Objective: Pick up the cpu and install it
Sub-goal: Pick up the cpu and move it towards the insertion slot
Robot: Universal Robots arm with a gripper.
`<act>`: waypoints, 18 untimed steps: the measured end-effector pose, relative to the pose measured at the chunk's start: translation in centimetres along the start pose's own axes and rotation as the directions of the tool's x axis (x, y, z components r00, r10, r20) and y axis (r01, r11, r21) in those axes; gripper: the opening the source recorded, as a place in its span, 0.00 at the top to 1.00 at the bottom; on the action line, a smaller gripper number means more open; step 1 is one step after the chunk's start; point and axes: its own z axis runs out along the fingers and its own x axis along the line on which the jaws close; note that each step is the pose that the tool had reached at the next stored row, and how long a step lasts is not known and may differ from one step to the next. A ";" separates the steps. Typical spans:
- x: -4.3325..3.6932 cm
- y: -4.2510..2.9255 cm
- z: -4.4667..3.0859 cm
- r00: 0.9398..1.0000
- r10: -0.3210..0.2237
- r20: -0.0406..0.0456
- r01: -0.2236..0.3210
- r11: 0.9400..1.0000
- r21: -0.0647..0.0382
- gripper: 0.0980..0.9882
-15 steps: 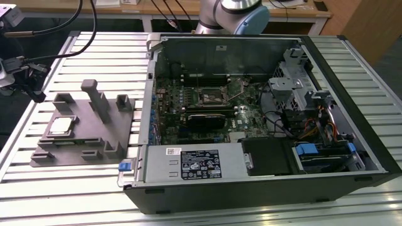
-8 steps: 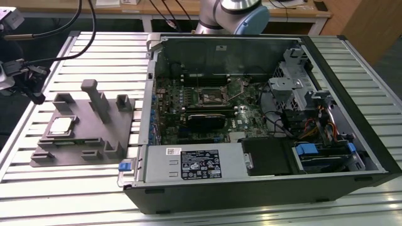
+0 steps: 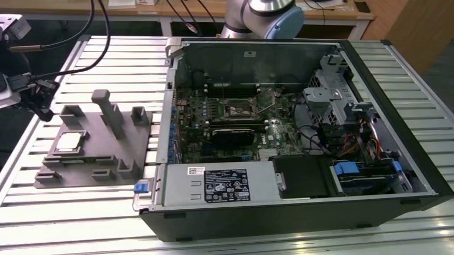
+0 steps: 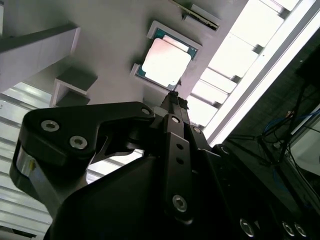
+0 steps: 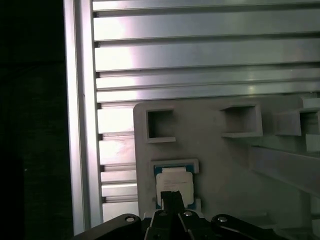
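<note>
jaws narrow, holding nothing | cpu (image 4: 166, 61) just beyond their tips, untouched (seated in grey fixture (image 4: 112, 35))

Silver-topped cpu (image 4: 166, 62) in a grey fixture (image 4: 110, 40) recess, dark gripper (image 4: 174, 96) close by, fingers (image 4: 176, 114) pressed together

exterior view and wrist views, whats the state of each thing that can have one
cpu: lying flat in its recess on the grey fixture, not gripped
pincer: shut, holding nothing, tips near the cpu in both wrist views
computer case: lying on its side, side panel off, board exposed
socket: dark centre, no chip in it
</note>
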 end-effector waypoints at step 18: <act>0.05 -0.08 1.89 1.000 0.000 0.000 0.000 1.000 0.002 0.99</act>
